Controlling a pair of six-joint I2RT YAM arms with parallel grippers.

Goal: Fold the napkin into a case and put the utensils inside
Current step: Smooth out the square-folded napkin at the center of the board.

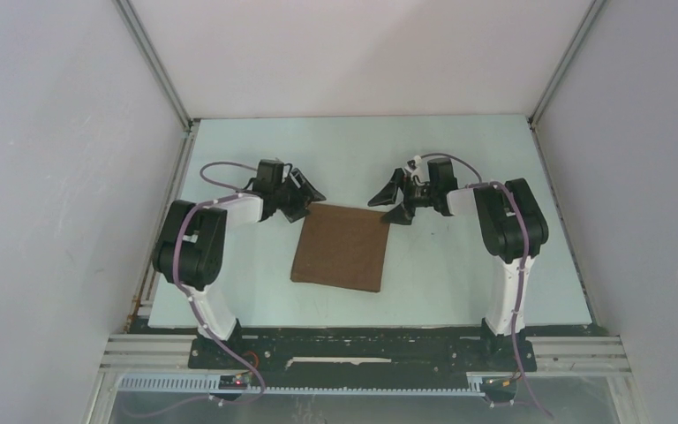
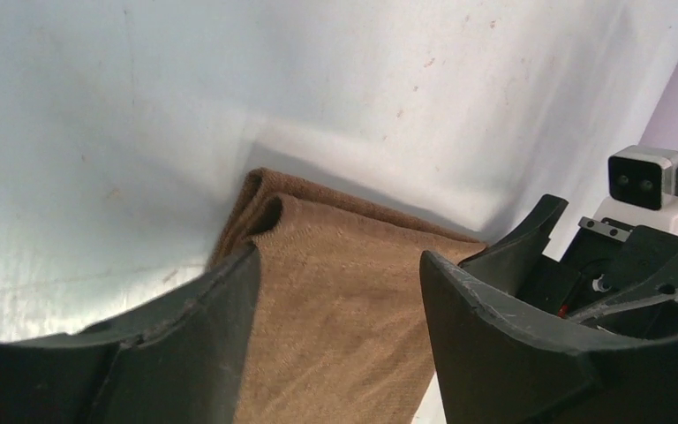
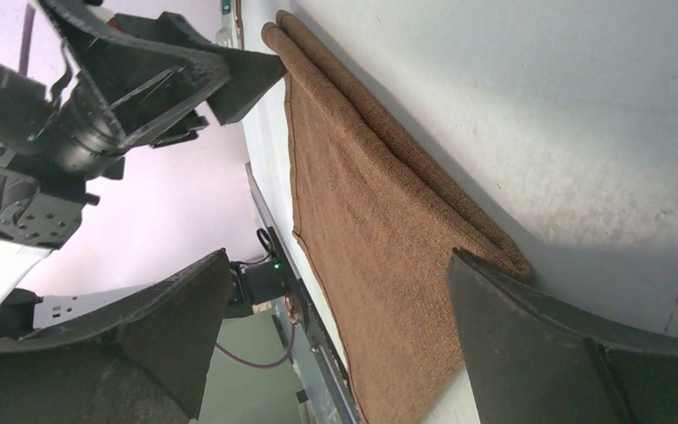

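The napkin [image 1: 340,252] lies flat in the middle of the tabletop [image 1: 459,265]. It is folded double. It looks almost square, so I cannot pick a long side. It sits a little crooked.

The fat folded edge is on the far side, away from the arm bases. That edge runs left to right, from one pincer to the other.

My left pincer [image 1: 307,201] is at the far left corner of the cloth. Its two fingers are apart. In its own camera the corner shows in the gap between them, but they do not pinch it.

My right pincer [image 1: 388,206] is at the far right corner. Its fingers are spread wide, and the cloth edge lies between them, not squeezed. Neither pincer is holding anything.

So from both pincers the rest of the napkin lies toward the bases. Each arm is nearest its own corner.

I think the cloth needs more folding to become a thin case. A side-to-side fold would start at one of these corners and go along that far edge.

I cannot see the utensils in any view.
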